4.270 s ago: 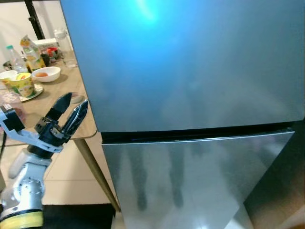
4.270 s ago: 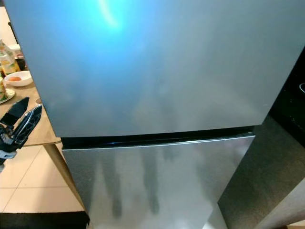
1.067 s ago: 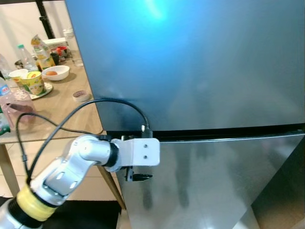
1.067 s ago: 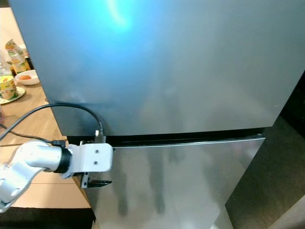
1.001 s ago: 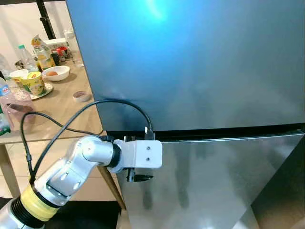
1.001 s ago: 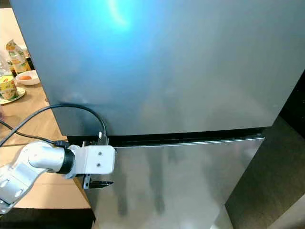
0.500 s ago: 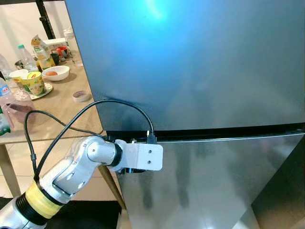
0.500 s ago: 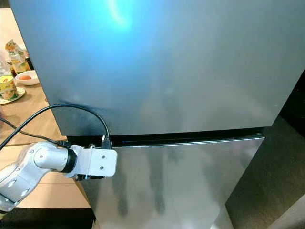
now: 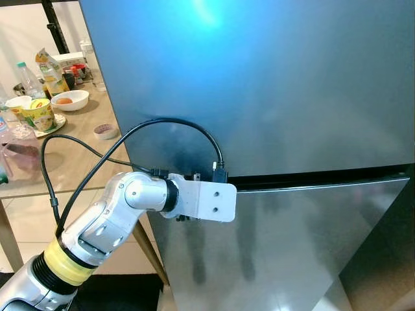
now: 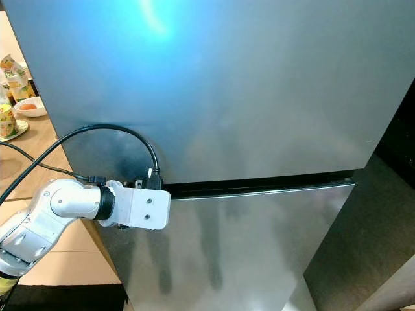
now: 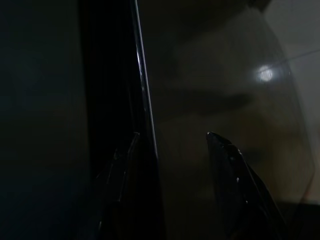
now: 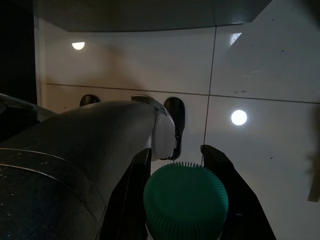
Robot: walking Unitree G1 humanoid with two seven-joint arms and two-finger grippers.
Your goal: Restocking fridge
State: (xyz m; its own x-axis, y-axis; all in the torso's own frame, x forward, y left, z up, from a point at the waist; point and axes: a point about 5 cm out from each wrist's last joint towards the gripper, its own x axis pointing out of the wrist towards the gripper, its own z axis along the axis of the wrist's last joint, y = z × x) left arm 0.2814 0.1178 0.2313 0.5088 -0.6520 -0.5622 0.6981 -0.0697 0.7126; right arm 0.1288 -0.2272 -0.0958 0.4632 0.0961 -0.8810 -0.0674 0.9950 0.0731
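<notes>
Silver left arm, yellow band, black cable.

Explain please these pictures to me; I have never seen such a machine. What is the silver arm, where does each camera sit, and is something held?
This is a walking humanoid robot that is restocking a fridge. The two wide pictures come from cameras in its head, looking down at the grey fridge, whose doors are closed. The silver limb is its left arm; its left end effector sits at the dark seam between the upper and lower doors. The dark picture is from that wrist: one black finger lies at the seam, the other before the lower door, so it is open. The last picture is from the right wrist: the right end effector grips a bottle with a green cap above a tiled floor. Beside the fridge, a wooden table carries a bowl, cups and bottles.
</notes>
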